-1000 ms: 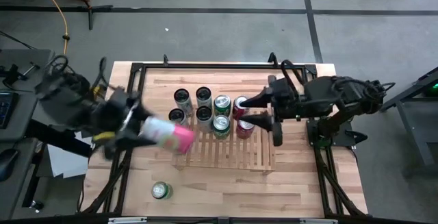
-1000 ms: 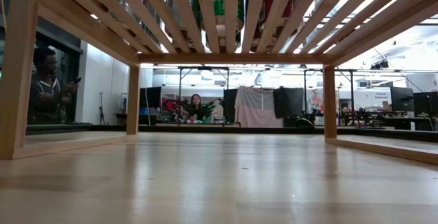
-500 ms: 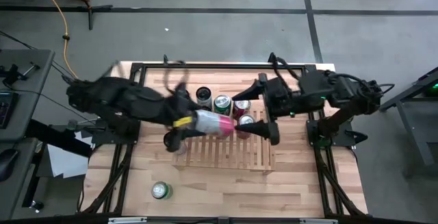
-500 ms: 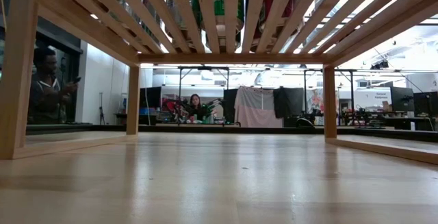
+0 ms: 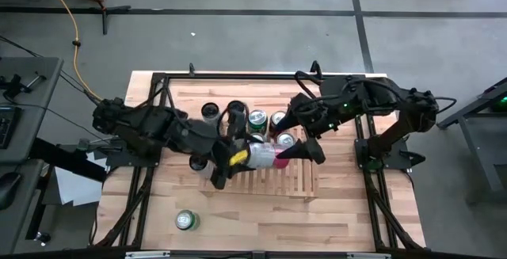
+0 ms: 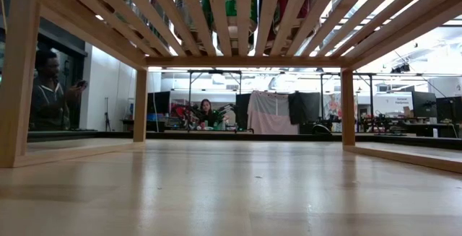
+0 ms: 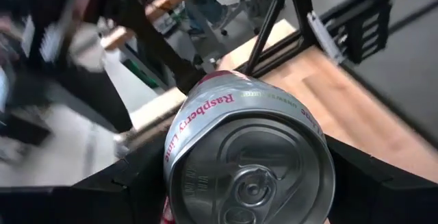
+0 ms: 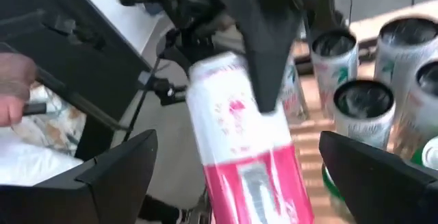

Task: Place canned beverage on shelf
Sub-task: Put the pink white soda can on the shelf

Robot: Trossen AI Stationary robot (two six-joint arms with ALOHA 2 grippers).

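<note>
Sideways, white-and-pink raspberry can (image 5: 257,154) in left gripper (image 5: 238,156).

A wooden table (image 5: 341,211) carries the shelf (image 5: 261,181), a panel of narrow light slats with gaps, standing near the middle on legs. In the low view the slats (image 6: 238,27) run overhead, with the tabletop (image 6: 231,193) beneath. Cans stand in a cluster along the far part of the shelf: four silver cans (image 5: 211,112), two green cans (image 5: 257,120), and two red cans (image 5: 277,120). Directly on the table, near its front edge and well apart from the shelf, stands a lone green can (image 5: 185,220).
</note>
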